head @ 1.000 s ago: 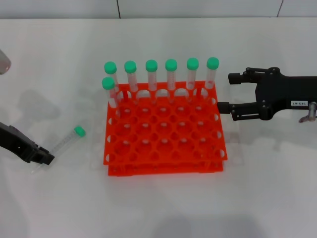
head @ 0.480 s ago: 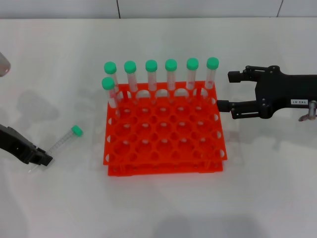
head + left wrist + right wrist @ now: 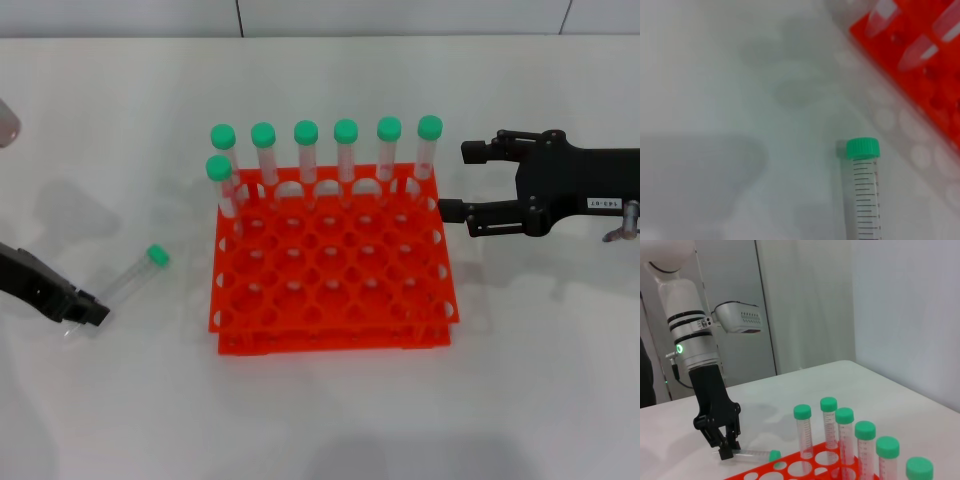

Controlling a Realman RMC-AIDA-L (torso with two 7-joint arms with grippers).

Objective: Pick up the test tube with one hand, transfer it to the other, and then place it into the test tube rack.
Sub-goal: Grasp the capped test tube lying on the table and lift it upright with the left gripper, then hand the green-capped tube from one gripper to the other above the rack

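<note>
So the left gripper (image 3: 88,312) jaws pinch the test tube (image 3: 127,282) tip; graduation marks unreadable. Right gripper (image 3: 462,183), white label illegible, jaws spread beside the rack (image 3: 335,315).

Laboratory bench: orange test tube rack (image 3: 332,262) of green-capped tubes (image 3: 346,150) at frame centre on a plain white table (image 3: 530,370).

test tube (image 3: 128,282): clear, graduated, green cap, held by its tapered tip in left gripper (image 3: 82,312), tilted w/ cap toward test tube rack (image 3: 333,262). rack: orange, square, flat on table, seven capped tubes stood upright along far edge.
</note>
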